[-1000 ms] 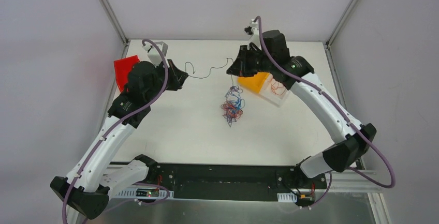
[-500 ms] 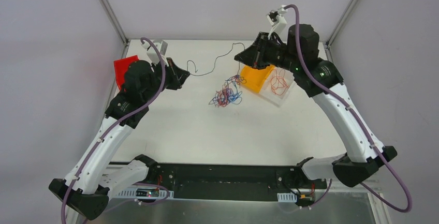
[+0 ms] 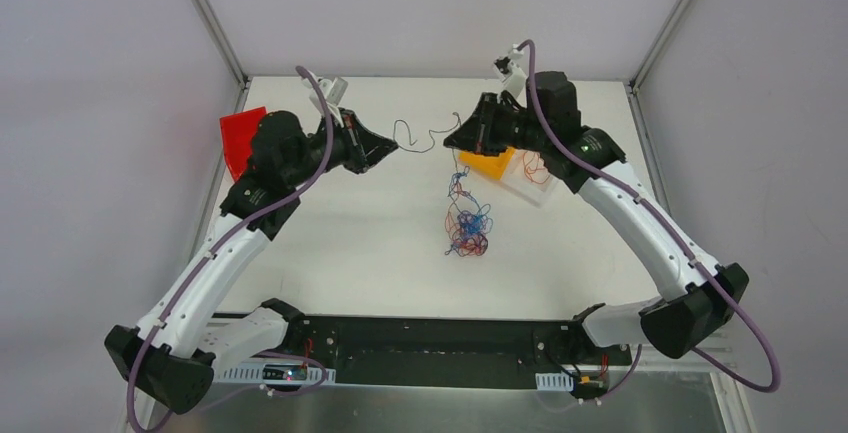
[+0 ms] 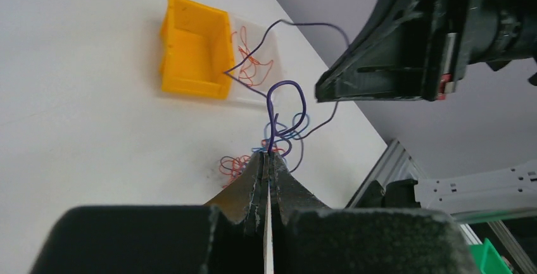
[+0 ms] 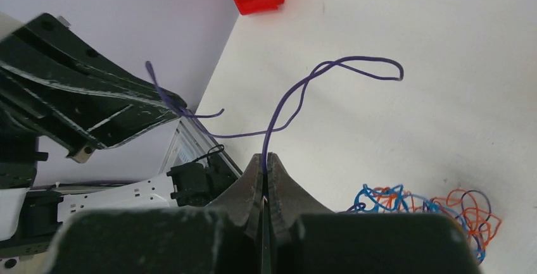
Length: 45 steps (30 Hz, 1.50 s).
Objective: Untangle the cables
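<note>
Cables bunched — left fingers, right fingers each clamped on 1 dark strand.

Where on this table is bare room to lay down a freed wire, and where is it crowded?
The widest bare patch lies between the left arm, the tangle and the near edge of the table. A smaller one lies right of the tangle, below the clear tray. Crowded: the far middle, where the dark wire hangs between both jaws beside the orange bin.
</note>
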{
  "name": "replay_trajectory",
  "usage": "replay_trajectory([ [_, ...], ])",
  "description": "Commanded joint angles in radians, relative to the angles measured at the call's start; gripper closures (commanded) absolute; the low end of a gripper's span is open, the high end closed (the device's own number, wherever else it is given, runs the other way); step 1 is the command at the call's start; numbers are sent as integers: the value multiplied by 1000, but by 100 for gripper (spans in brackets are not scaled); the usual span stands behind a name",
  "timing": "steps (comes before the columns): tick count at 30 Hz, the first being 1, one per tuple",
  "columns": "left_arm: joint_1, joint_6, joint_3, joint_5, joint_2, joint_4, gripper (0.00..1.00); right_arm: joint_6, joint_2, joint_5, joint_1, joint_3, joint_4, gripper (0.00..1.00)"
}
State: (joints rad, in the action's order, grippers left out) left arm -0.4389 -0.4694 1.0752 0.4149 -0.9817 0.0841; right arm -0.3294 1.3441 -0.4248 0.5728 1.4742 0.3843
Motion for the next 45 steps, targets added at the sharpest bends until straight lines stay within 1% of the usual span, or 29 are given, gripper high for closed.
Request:
replay_trajectory([
  [1, -17, -69, -15, 193, -67, -182, 100, -61, 0, -52, 0, -52, -148, 100],
  [4, -54, -59, -22, 204, -111, -209, 100, -70, 17, -60, 1, -64, -170, 100],
  [6, -79, -53, -33, 201, -144, -229, 97, -85, 25, -69, 1, -73, -192, 100],
  [9, -105, -53, -35, 202, -202, -251, 96, -103, 32, -76, 1, -77, -215, 100],
  [14, -125, -59, -18, 225, -270, -290, 89, -119, 43, -74, 0, -70, -219, 100],
  [17, -126, -61, -23, 218, -277, -324, 77, -134, 46, -75, 0, -69, -218, 100],
  [19, -127, -60, -27, 215, -278, -345, 66, -143, 47, -79, 0, -70, -219, 100],
  [20, -127, -58, -27, 210, -278, -351, 58, -148, 49, -81, 0, -71, -220, 100],
  [21, -127, -55, -26, 206, -278, -354, 53, -154, 49, -82, -1, -72, -220, 100],
  [23, -127, -49, -22, 204, -282, -359, 46, -164, 51, -86, 0, -72, -225, 100],
  [26, -129, -51, -15, 213, -296, -366, 44, -177, 55, -97, 0, -68, -233, 100],
  [28, -130, -55, -11, 214, -306, -367, 44, -184, 59, -103, 0, -63, -238, 100],
  [29, -131, -55, -7, 213, -311, -367, 46, -190, 61, -107, 0, -61, -239, 100],
  [32, -132, -57, -3, 200, -321, -367, 54, -206, 67, -124, 0, -56, -251, 100],
  [34, -132, -55, 4, 198, -328, -370, 68, -214, 69, -131, -1, -57, -255, 100],
  [36, -132, -55, 9, 195, -335, -370, 84, -215, 68, -134, 1, -58, -258, 100],
  [38, -132, -53, 7, 181, -335, -368, 96, -214, 63, -135, 1, -62, -257, 100],
  [39, -132, -50, 4, 171, -331, -367, 100, -210, 59, -135, 0, -67, -257, 100],
  [40, -132, -46, 0, 162, -327, -364, 100, -203, 52, -135, -1, -73, -258, 97],
  [42, -132, -37, -8, 141, -315, -358, 100, -184, 35, -126, -6, -95, -255, 65],
  [43, -132, -33, -12, 131, -309, -353, 100, -174, 22, -112, -9, -111, -252, 54],
  [45, -132, -27, -16, 124, -303, -344, 100, -153, -5, -95, -21, -146, -238, 50],
])
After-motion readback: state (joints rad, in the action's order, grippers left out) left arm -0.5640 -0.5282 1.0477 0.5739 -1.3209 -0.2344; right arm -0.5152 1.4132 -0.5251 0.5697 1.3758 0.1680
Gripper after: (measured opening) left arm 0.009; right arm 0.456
